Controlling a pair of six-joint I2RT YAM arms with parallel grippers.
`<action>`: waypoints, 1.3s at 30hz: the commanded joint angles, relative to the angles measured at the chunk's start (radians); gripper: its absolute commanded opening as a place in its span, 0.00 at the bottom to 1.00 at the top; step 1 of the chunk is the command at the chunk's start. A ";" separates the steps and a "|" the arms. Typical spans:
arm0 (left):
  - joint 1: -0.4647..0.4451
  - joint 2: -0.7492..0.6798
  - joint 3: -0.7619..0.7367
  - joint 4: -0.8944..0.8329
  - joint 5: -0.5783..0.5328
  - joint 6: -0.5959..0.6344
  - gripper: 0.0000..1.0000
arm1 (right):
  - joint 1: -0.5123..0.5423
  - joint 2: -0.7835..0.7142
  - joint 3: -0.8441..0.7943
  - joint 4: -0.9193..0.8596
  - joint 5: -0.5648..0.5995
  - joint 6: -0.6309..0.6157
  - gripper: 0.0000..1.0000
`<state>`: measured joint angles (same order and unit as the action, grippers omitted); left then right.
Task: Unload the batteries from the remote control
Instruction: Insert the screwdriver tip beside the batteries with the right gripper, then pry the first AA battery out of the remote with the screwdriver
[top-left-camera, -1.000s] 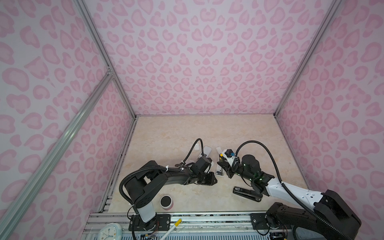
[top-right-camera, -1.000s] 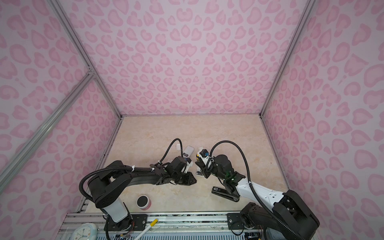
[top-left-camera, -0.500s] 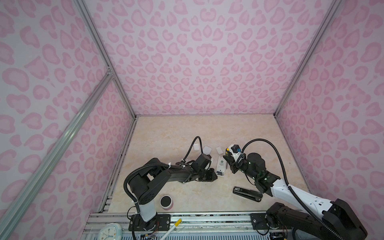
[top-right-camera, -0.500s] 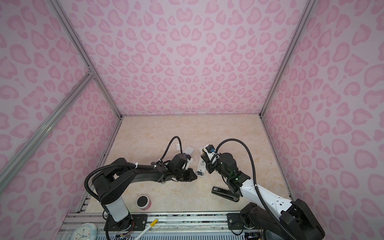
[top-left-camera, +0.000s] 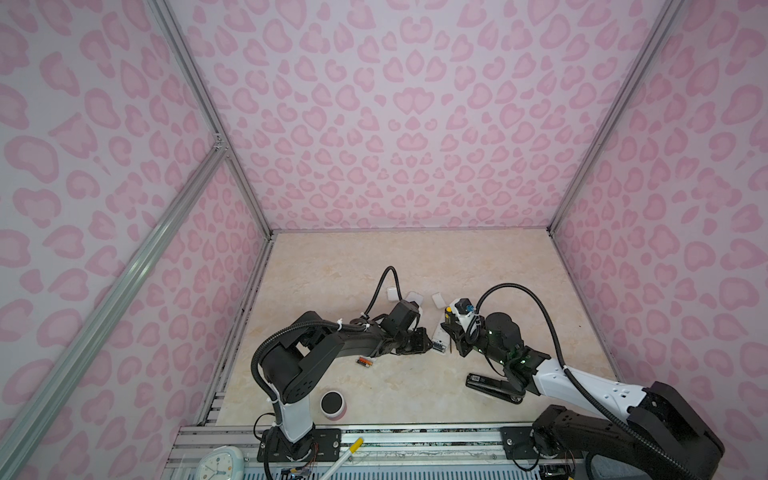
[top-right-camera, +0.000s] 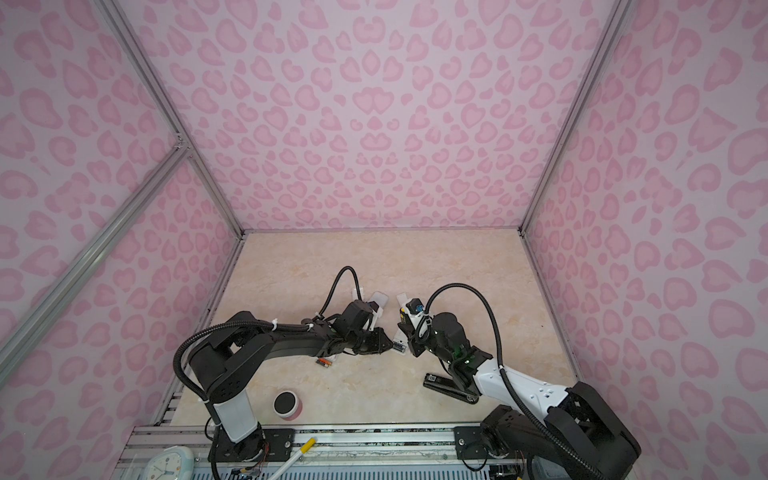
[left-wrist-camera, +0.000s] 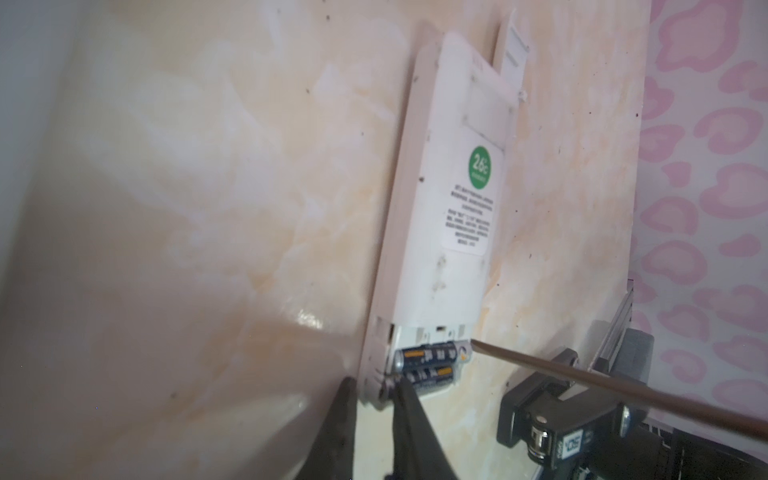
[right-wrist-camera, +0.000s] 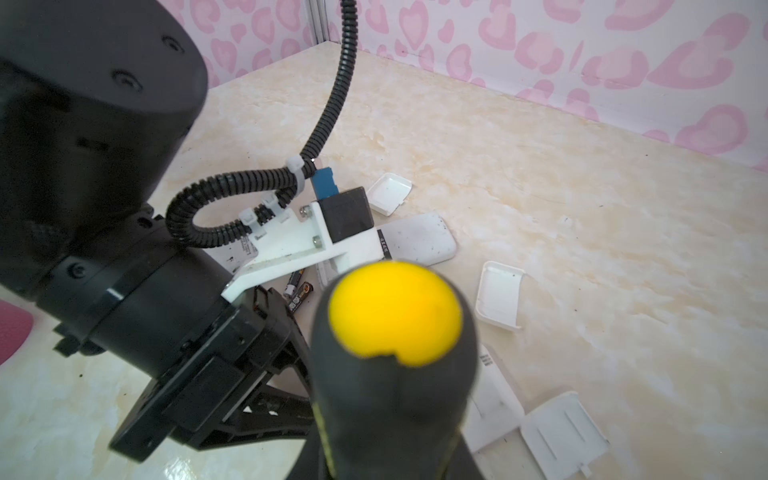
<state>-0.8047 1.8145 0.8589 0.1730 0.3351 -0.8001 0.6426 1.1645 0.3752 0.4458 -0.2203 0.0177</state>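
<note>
The white remote control (left-wrist-camera: 449, 216) (top-left-camera: 439, 338) lies back up with its battery bay open at the near end. Two batteries (left-wrist-camera: 428, 356) sit side by side in that bay, dark with gold bands. My left gripper (left-wrist-camera: 374, 384) (top-left-camera: 419, 343) is part open at the remote's end corner, one finger outside the wall and one inside. My right gripper (top-left-camera: 455, 334) is shut on a black screwdriver with a yellow cap (right-wrist-camera: 395, 307). Its shaft tip (left-wrist-camera: 476, 343) touches the metal end of the upper battery. Two loose batteries (top-left-camera: 364, 361) (right-wrist-camera: 297, 291) lie on the table by the left arm.
A black stapler (top-left-camera: 492, 387) lies under the right forearm. Another white remote (right-wrist-camera: 419, 243) and white battery covers (top-left-camera: 436, 299) (right-wrist-camera: 498, 295) lie behind the grippers. A pink cup with a dark top (top-left-camera: 332, 405) stands at the front edge. Pink walls enclose the table.
The right gripper pulled back to the right with the screwdriver, then came in again; the tip now rests at the open bay. The left gripper has moved a short way over the table.
</note>
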 joint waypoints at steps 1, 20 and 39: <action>0.010 -0.020 0.005 -0.003 -0.040 0.015 0.22 | 0.010 0.021 0.009 0.091 -0.022 0.025 0.00; -0.003 -0.109 -0.095 0.040 -0.056 -0.012 0.25 | 0.043 -0.010 0.026 0.133 -0.077 -0.023 0.00; -0.031 -0.061 -0.115 0.079 -0.005 -0.057 0.24 | 0.045 0.063 0.000 0.160 -0.100 -0.137 0.00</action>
<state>-0.8349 1.7424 0.7483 0.2306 0.3153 -0.8497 0.6865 1.2320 0.3874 0.5865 -0.3145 -0.0692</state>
